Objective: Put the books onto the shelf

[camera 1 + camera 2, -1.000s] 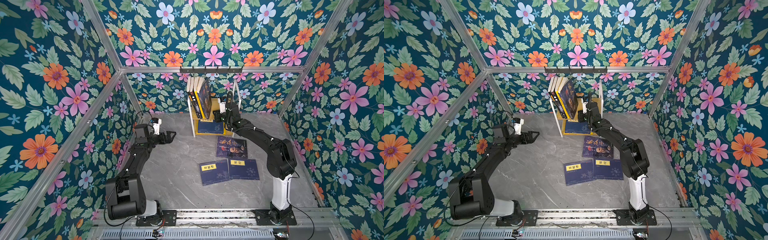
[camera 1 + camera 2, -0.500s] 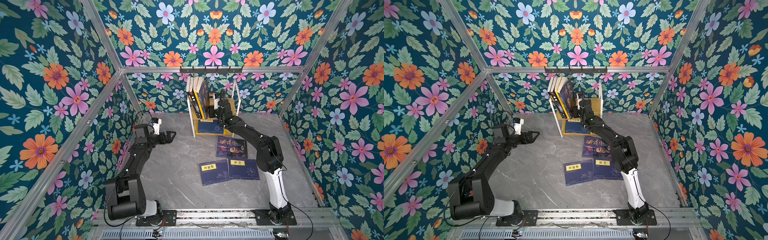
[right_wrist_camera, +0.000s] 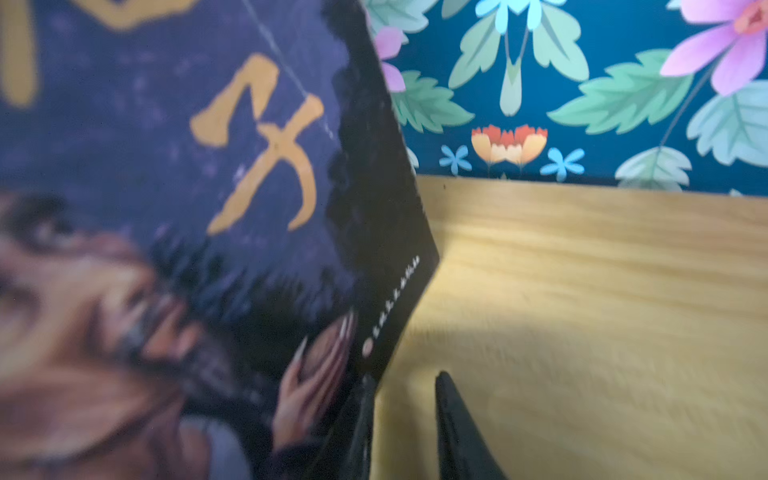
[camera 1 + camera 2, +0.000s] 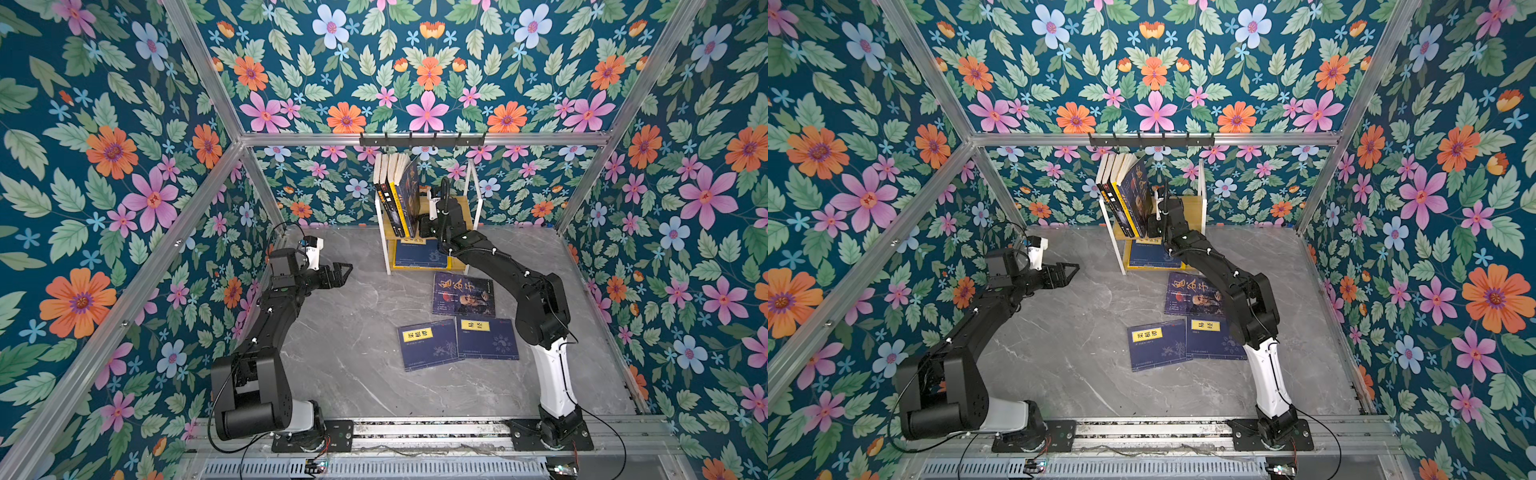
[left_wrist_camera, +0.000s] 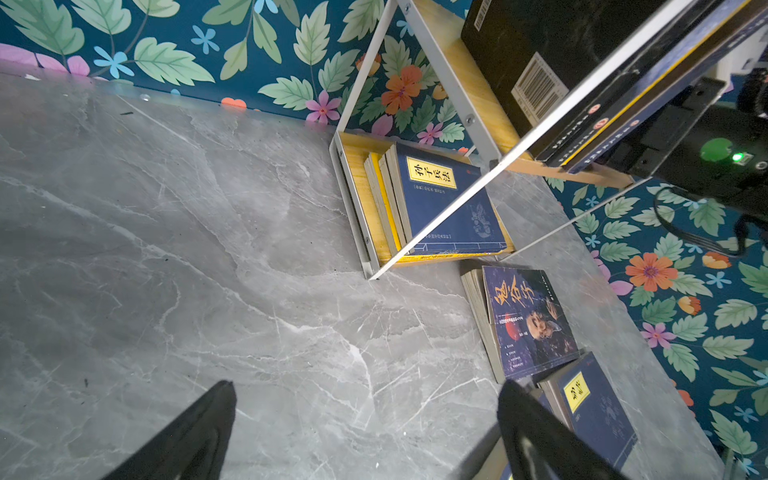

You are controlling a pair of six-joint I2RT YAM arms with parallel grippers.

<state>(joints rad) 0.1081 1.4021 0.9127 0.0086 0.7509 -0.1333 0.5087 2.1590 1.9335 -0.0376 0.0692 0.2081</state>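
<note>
Up at twelve o'clock on the table (image 4: 353,332), the shelf (image 4: 385,249) is where it's all happening. Right gripper (image 3: 404,386) is in on the upper tier, tips low over the yellowish board, jaws just a narrow slit apart with bare wood showing between them, so nothing gripped. One finger (image 3: 363,415) sits right at the lower corner of the purple portrait book (image 4: 411,193); touching or just shy, I can't tell. That book is the outermost of the leaning row (image 4: 388,191), all tipped toward the shelf's nine o'clock side. On the lower tier is a flat stack (image 4: 419,253), navy cover on top. Out on the marble, near six o'clock from the shelf, a second portrait book (image 4: 463,293) lies face up. Further toward six, two navy books (image 4: 428,345) lie side by side, touching. Over at nine o'clock, left gripper (image 4: 343,272) hangs above the table, jaws spread wide, empty.
</note>
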